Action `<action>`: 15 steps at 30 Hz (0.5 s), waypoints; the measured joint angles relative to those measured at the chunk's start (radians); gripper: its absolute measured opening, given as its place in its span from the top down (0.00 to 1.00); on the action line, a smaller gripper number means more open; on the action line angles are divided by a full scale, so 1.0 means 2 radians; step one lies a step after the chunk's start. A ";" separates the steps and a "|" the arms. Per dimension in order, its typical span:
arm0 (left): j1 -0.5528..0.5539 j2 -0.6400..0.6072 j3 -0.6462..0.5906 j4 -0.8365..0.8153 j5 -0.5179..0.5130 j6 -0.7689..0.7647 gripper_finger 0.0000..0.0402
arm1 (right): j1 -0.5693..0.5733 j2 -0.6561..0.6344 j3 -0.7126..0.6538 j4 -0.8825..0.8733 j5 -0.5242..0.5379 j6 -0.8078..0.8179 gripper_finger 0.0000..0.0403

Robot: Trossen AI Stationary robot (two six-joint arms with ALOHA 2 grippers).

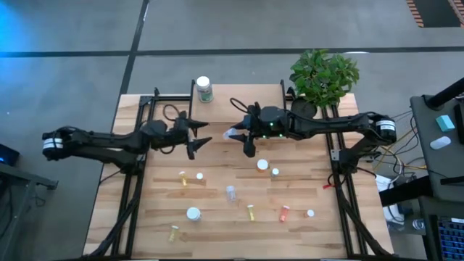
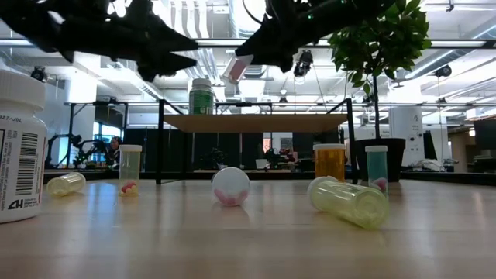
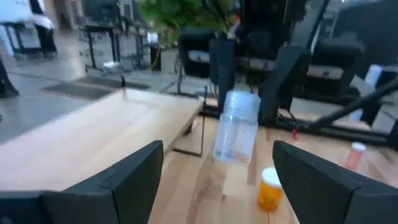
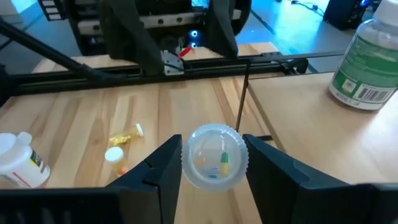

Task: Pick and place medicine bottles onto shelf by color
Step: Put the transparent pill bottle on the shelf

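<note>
The right claw [image 4: 211, 163] was clamped on a clear vial [image 4: 214, 155] with a few pills inside, held in the air just off the front edge of the shelf [image 1: 239, 98]. The left claw [image 1: 199, 136] hung open beside it, also short of the shelf. A green-labelled bottle [image 1: 204, 88] stood on the shelf; other bottles [image 1: 193, 213] lay scattered on the counter [image 1: 217, 217] in front of it

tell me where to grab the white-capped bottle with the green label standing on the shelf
Grip the green-label bottle across its round body, just below the white cap, coming in level from the table side. It stands upright near the shelf board's left end, alone, so nothing crowds either side. The open left gripper looks nearest.
</note>
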 joint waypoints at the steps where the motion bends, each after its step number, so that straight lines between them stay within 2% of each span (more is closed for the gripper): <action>1: 0.000 0.014 0.005 -0.001 0.001 0.000 0.29 | 0.000 0.000 -0.002 -0.001 0.000 -0.001 0.63; 5: 0.000 0.061 0.034 -0.001 0.001 0.002 0.29 | -0.002 0.001 -0.002 -0.001 0.000 0.000 0.64; 15: -0.005 0.133 0.086 0.001 0.004 0.003 0.29 | -0.002 -0.003 -0.002 -0.002 0.000 0.000 0.63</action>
